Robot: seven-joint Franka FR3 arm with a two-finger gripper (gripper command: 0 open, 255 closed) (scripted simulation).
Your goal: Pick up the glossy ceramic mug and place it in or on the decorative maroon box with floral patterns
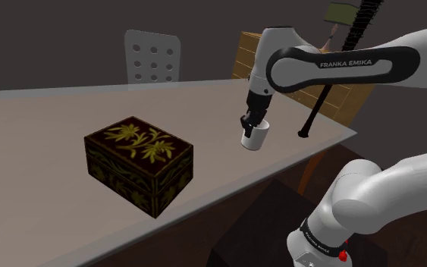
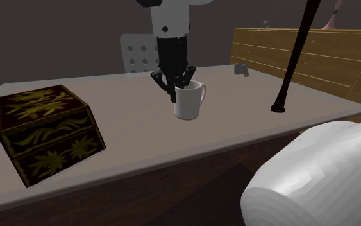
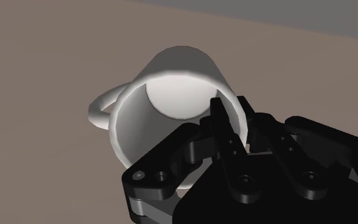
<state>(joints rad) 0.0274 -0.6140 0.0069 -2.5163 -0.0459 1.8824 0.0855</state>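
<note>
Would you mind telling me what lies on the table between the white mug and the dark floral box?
Nothing: only bare tabletop separates the mug from the box, seen in the shoulder view.

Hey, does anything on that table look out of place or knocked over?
One thing: a long black pole stands slanted with its knobbed end on the table, near the white mug. The mug looks upright, and the patterned box is closed.

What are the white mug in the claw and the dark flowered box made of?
Mug: plain white and smooth, with a soft sheen inside, so probably glazed ceramic, though plastic could look the same. Box: dark maroon-brown with yellow flower patterns on the lid and sides. No grain shows, so painted or lacquered wood is only a guess.
</note>
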